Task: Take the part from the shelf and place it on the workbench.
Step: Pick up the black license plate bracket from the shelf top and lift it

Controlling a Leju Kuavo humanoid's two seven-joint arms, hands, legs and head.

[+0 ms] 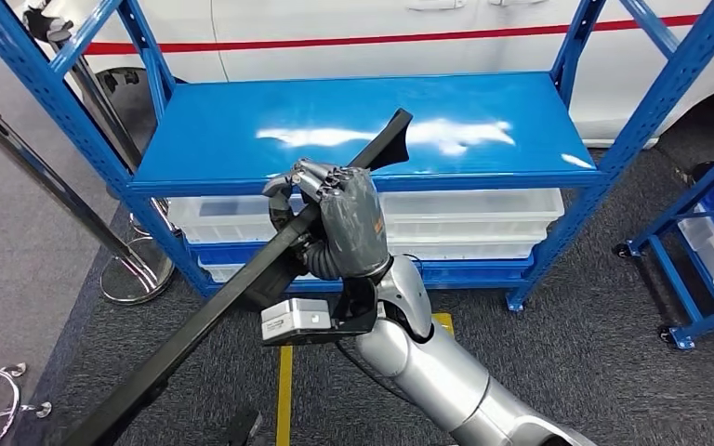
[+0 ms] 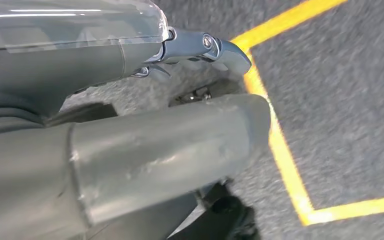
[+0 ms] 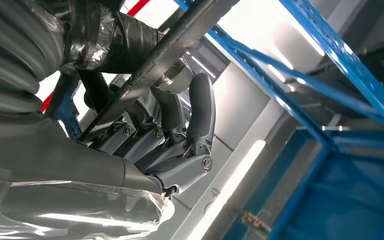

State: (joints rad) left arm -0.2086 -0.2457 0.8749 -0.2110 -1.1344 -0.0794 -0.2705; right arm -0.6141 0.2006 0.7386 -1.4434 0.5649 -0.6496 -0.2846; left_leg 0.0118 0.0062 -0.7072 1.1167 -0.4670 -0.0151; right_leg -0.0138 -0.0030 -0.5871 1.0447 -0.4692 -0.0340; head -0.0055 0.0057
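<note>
The right hand (image 1: 339, 209) grips the part (image 1: 242, 279), a long black bar, near its upper third, fingers (image 3: 200, 107) wrapped around it; the bar runs diagonally, its upper end over the front of the blue shelf (image 1: 242, 130) top, its lower end down toward the grey carpet (image 1: 567, 353); the left hand (image 2: 130, 150) hangs over the carpet by a yellow floor line (image 2: 285, 160); it is released.

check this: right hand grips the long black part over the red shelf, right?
Not quite: the shelf is blue, not red, as the head view shows. The rest holds: the right hand grips the long black part over it.
</note>
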